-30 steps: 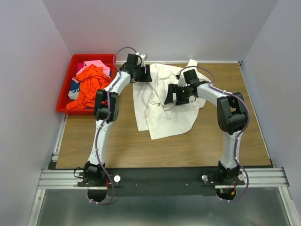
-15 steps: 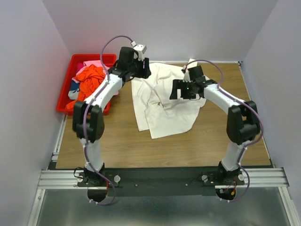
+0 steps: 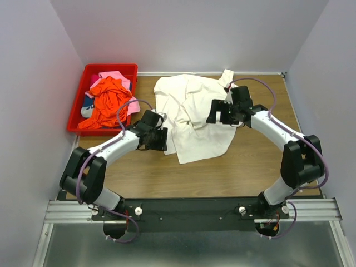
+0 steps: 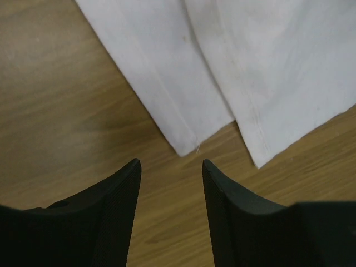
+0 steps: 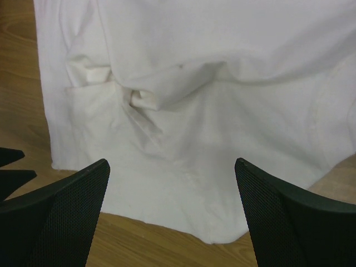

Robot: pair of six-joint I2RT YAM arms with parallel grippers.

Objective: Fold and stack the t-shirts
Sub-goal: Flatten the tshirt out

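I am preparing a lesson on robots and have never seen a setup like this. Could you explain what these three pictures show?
This is a robot with two jointed arms fixed at the near edge of a wooden table. The wide picture is taken from above and behind the arms. The other two come from a small camera on each wrist, so the dark prongs at the bottom are that arm's own tool. A crumpled white t-shirt lies on the table. A red bin at the far left holds more clothes, with an orange garment on top. The left tool is open beside the shirt's near corner. The right tool is open over the cloth. Neither holds anything.
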